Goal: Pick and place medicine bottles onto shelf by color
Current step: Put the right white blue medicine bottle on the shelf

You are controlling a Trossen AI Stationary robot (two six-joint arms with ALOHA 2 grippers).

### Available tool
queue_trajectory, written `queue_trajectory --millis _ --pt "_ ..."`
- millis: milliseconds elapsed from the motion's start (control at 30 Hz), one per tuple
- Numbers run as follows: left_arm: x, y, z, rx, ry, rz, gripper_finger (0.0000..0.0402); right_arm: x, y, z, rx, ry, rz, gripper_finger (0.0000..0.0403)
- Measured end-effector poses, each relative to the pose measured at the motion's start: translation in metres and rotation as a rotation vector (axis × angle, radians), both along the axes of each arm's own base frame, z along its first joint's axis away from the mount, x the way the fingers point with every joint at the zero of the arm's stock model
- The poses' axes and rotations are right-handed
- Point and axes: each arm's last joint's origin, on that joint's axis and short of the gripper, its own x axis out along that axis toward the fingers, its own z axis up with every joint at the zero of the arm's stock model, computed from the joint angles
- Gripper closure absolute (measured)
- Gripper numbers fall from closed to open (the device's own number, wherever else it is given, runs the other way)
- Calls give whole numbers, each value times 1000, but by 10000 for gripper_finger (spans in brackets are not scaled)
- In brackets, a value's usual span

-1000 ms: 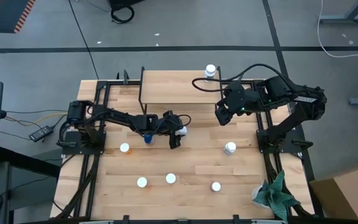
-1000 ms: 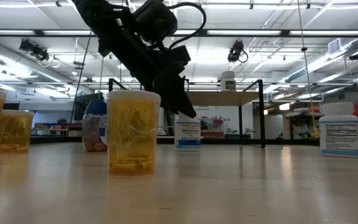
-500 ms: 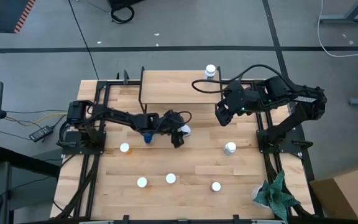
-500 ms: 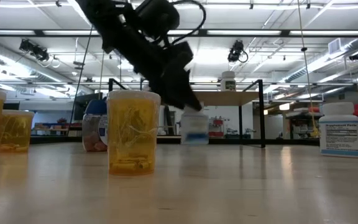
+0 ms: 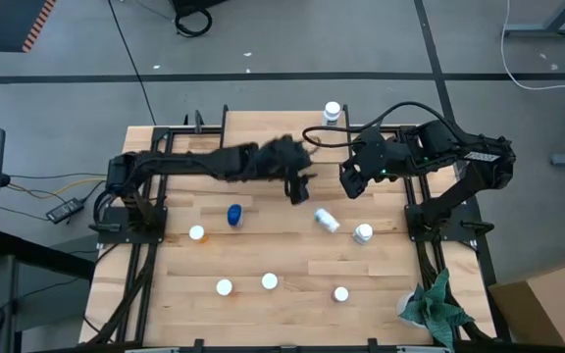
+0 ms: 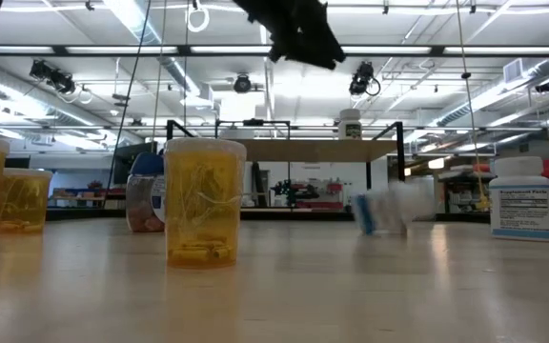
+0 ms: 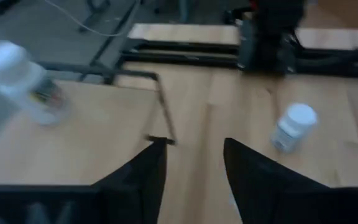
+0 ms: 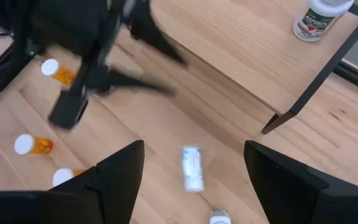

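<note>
My left gripper [image 5: 297,190] hangs open and empty above the table, beside the near right corner of the light-wood shelf [image 5: 273,137]; it also shows in the left wrist view [image 7: 194,146]. A white bottle with a blue label [image 5: 326,220] lies on its side on the table, right of and nearer than this gripper; it also shows in the right wrist view [image 8: 192,168]. My right gripper [image 5: 347,183] is open and empty, hovering by the right end of the shelf, beyond the lying bottle [image 8: 192,147]. One white bottle [image 5: 333,112] stands on the shelf's far right corner.
A blue-topped bottle [image 5: 233,214], orange bottles [image 5: 196,233] [image 5: 224,287] [image 5: 270,281], a white-capped bottle [image 5: 340,293] and a white bottle [image 5: 363,233] stand on the table. A green cloth [image 5: 435,306] lies at the near right corner.
My left gripper has risen from the table and gone toward the far right, up beside the shelf. The white bottle that stood by its fingers has gone toward the table's right and fallen onto its side.
</note>
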Motion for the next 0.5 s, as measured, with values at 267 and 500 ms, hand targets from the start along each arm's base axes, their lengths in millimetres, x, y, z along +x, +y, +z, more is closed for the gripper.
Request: queue_trajectory --millis 267,500 --pt "-19 31 10 -41 188 93 272 -1 8 -8 -7 41 1 118" --pt "-15 14 -5 -139 202 -156 216 5 23 -41 0 172 39 118"
